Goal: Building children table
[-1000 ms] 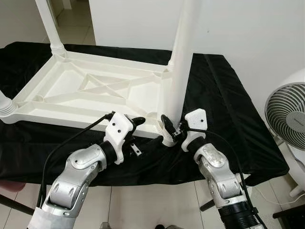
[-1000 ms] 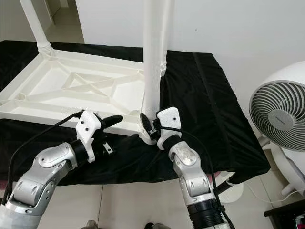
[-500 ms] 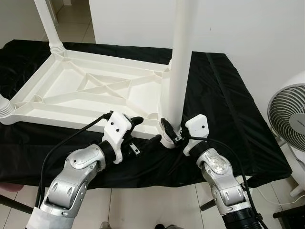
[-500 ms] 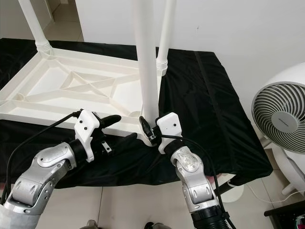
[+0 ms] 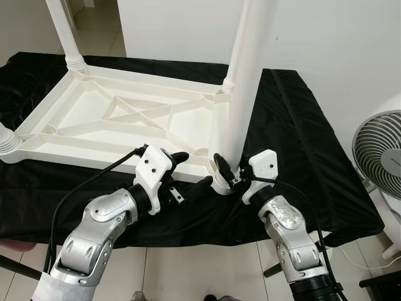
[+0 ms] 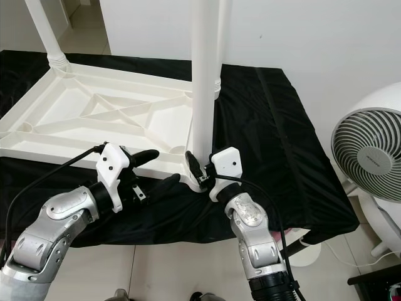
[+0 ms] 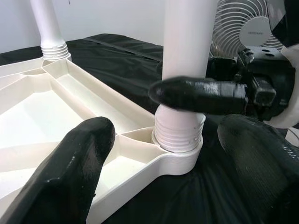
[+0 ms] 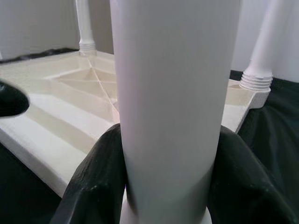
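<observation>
A white plastic table top point(image 5: 125, 119) lies upside down on a black cloth point(image 5: 301, 125). Legs stand in its far left point(image 5: 62, 31) and far right point(image 6: 220, 37) corners, and a leg stub point(image 5: 5, 139) shows at the near left. The near-right leg point(image 5: 241, 94) stands in its corner socket point(image 7: 177, 140), leaning slightly right. My right gripper point(image 5: 229, 175) is shut on this leg just above the socket, a finger point(image 8: 98, 177) on each side. My left gripper point(image 5: 188, 172) is open, straddling the table's near rim beside that corner, with nothing held.
A white fan point(image 5: 379, 157) stands on the floor to the right. A white wall point(image 5: 326, 37) rises behind the cloth-covered surface. Tiled floor point(image 5: 188, 269) lies below its near edge, where my arms reach in.
The near-right leg's top swung back a little to the right over the last half second, and my right wrist shifted a little right. The left gripper stayed put.
</observation>
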